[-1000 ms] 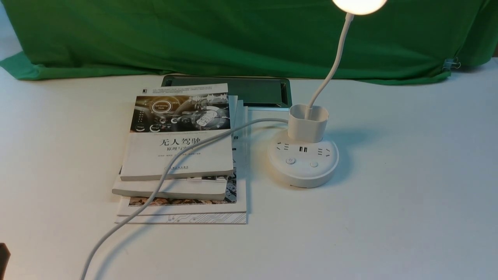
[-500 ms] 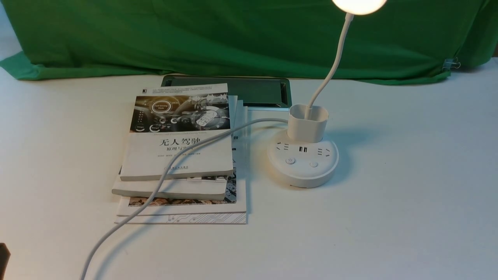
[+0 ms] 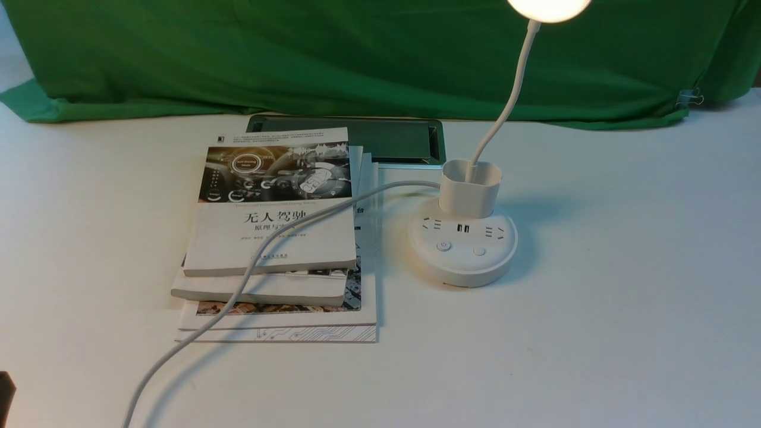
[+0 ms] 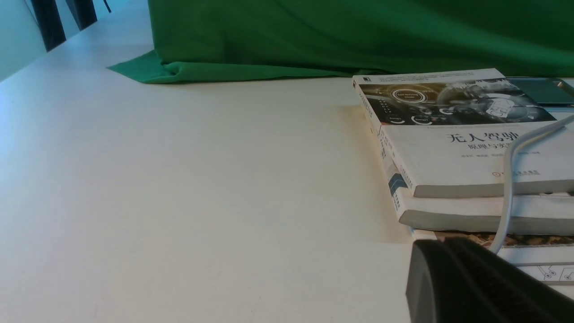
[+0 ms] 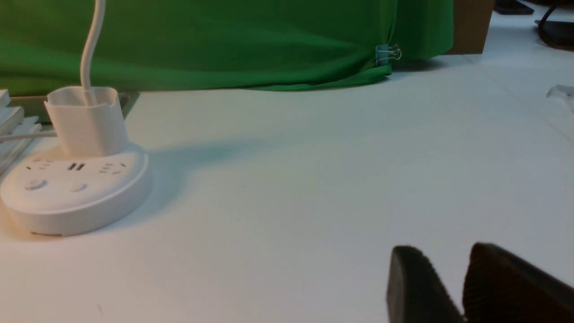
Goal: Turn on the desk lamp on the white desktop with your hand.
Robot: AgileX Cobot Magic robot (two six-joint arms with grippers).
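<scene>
The desk lamp (image 3: 462, 249) stands on the white desktop (image 3: 594, 327), right of centre. Its round head (image 3: 550, 7) glows at the top edge. Its puck base bears sockets, USB ports and two buttons (image 3: 443, 245). The right wrist view shows the base (image 5: 74, 188) far off to one side of my right gripper (image 5: 441, 255), whose fingertips stand a little apart and hold nothing. My left gripper (image 4: 437, 246) is shut and empty, well above the desktop beside the books. In the front view only a dark corner of the left gripper (image 3: 5, 392) shows; the right one is out of view.
A stack of books (image 3: 273, 238) lies left of the lamp, with the lamp's white cord (image 3: 238, 285) trailing over it toward the front edge. A dark silver-framed panel (image 3: 386, 139) lies behind. Green cloth (image 3: 297, 59) covers the back, with a binder clip (image 3: 689, 98).
</scene>
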